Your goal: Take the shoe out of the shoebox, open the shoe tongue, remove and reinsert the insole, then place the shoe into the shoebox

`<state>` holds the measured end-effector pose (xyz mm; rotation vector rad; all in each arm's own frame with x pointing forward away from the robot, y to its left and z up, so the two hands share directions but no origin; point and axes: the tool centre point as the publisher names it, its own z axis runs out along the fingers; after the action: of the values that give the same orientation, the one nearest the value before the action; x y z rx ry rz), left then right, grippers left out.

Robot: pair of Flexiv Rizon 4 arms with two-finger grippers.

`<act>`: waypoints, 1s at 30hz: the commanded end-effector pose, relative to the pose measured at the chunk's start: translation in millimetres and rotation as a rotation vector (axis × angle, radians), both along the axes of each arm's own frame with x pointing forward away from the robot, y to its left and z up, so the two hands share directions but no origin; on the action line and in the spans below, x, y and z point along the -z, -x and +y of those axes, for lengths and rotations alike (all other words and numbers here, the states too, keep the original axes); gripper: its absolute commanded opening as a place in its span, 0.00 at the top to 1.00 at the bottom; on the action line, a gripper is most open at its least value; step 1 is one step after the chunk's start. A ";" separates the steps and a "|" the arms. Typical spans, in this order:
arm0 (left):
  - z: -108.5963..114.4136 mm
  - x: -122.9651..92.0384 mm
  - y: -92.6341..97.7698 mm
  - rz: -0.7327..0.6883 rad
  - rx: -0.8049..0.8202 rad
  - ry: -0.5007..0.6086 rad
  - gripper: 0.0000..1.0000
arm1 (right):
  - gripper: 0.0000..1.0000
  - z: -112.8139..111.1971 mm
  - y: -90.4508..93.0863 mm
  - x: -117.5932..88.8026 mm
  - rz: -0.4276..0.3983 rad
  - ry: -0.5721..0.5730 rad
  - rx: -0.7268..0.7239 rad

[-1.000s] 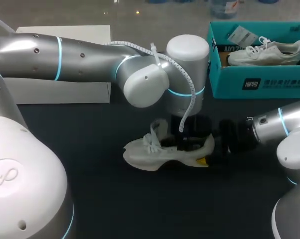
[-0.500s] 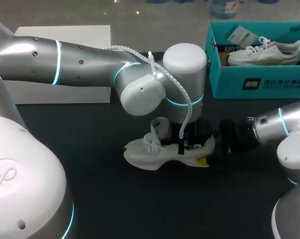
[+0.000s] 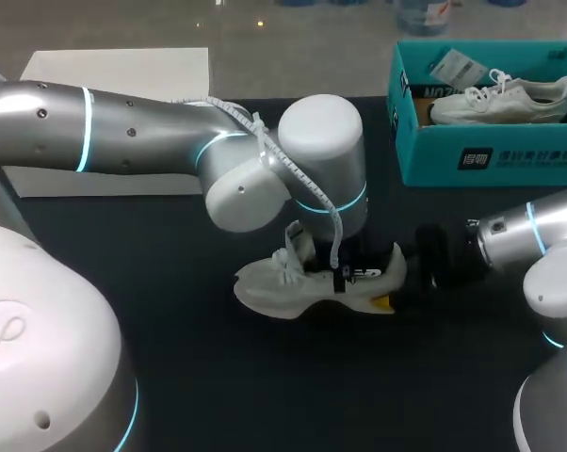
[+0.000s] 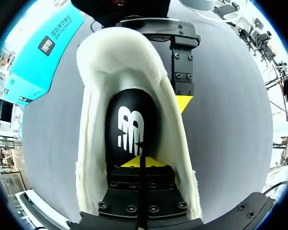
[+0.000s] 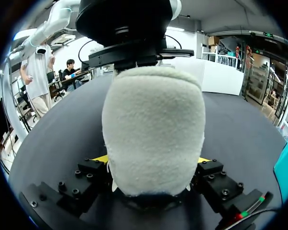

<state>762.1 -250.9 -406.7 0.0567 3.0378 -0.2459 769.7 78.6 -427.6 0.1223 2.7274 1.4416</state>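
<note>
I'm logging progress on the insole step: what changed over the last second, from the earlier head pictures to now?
The left arm shifted toward its own side, carrying the left end effector along the shoe toward the laces, over the black insole. Unchanged: the shoe's spot on the table, the right end effector clamped on its heel, and the shoebox.

shoe (image 3: 312, 287) centre, shoebox (image 3: 491, 155) behind to right

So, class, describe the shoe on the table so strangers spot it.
On the dark table, look to the middle, away from the teal box. The white shoe lies there, heel in the right gripper. Unlike the other shoe, it is outside the box.
</note>
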 end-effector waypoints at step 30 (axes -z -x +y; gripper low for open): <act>35.0 -83.4 2.0 0.310 0.095 0.331 1.00 | 1.00 3.1 3.8 1.7 0.000 0.004 -0.001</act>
<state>754.7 -225.5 -326.0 0.1253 3.2288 -0.7051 767.7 79.9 -427.7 0.1198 2.7292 1.4429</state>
